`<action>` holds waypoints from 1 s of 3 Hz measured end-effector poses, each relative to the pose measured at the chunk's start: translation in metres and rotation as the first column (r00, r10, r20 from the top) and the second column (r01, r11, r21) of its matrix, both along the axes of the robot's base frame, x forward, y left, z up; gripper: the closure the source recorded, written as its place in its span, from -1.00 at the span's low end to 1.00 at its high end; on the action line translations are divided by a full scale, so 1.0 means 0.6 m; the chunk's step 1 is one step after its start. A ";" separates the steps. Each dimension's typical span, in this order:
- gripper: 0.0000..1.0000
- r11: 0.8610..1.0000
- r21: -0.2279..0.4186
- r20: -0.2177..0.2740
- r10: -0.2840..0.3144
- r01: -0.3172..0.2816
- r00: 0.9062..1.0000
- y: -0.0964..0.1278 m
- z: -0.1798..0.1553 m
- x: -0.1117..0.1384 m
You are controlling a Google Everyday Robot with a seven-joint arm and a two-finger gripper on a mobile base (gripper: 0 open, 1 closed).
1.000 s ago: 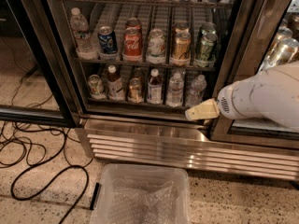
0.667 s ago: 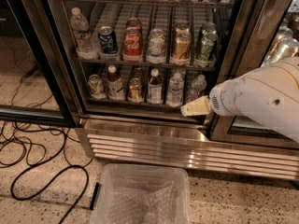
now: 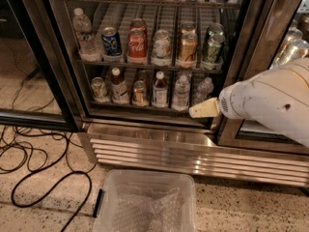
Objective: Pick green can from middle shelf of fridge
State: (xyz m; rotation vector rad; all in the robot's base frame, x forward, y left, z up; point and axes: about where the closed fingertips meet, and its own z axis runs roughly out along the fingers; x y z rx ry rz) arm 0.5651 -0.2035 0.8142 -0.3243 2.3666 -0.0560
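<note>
1. Gripper [image 3: 204, 108]: positioned in front of the fridge [image 3: 159, 151], at the right end of the lower rack [image 3: 145, 106], beside the bottles. Whether it is open or closed, I cannot tell; no can is in it.
2. Change over the last second: I have edged left, toward the opening (a small correction, not a reach).
3. Target: the green can [image 3: 212, 50] stands upright at the right end of the middle shelf [image 3: 145, 63], just beside the gold can [image 3: 187, 47], above my tip.
4. Meaning: approach only. I judge I must climb one shelf level, then advance.
</note>
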 end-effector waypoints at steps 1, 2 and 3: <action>-1.00 0.999 0.021 0.028 -0.035 0.034 0.999 -0.001 -0.006 0.011; -1.00 0.996 0.011 0.079 -0.086 0.086 0.993 -0.017 -0.009 0.048; -1.00 0.990 -0.004 0.130 -0.140 0.142 0.982 -0.035 -0.002 0.086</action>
